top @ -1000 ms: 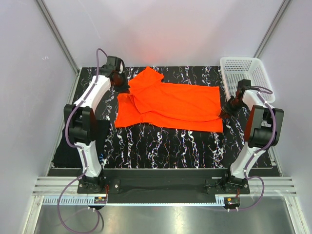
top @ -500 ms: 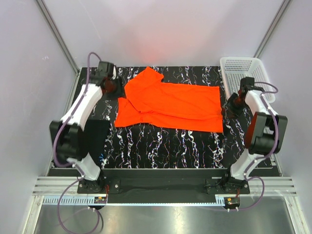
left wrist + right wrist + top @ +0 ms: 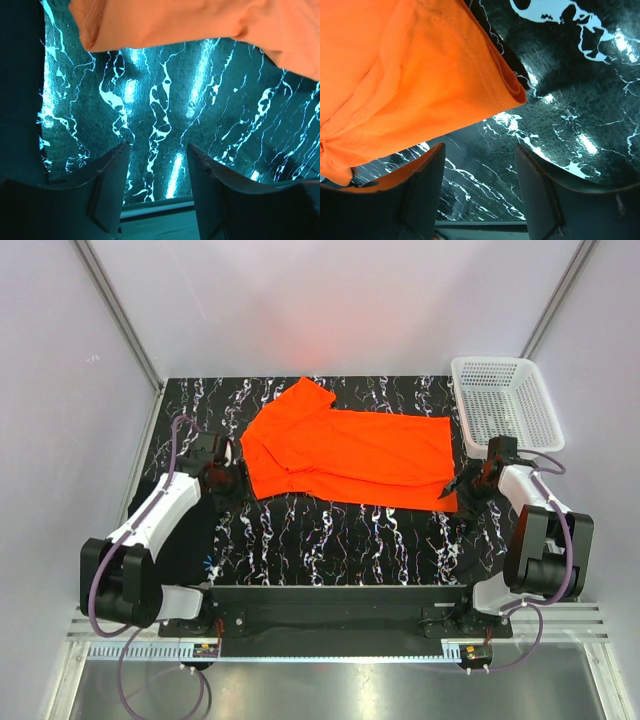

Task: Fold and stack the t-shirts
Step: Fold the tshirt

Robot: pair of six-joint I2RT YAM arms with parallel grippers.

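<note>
Orange-red t-shirt (image 3: 350,450): lies folded in half lengthwise on the black mat (image 3: 340,535).
Left claw (image 3: 222,480): open, holds nothing, just beside the shirt's left edge.
Right claw (image 3: 465,490): open, holds nothing, by the shirt's near right corner.
Basket (image 3: 505,400): white, at the far right.

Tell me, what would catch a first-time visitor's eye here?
The vivid orange-red t-shirt strikes first, folded in half lengthwise across the far half of the black white-veined mat. Next, the left arm and right arm reach in at the shirt's two near corners, jaws open. A white mesh basket sits at the far right.
</note>
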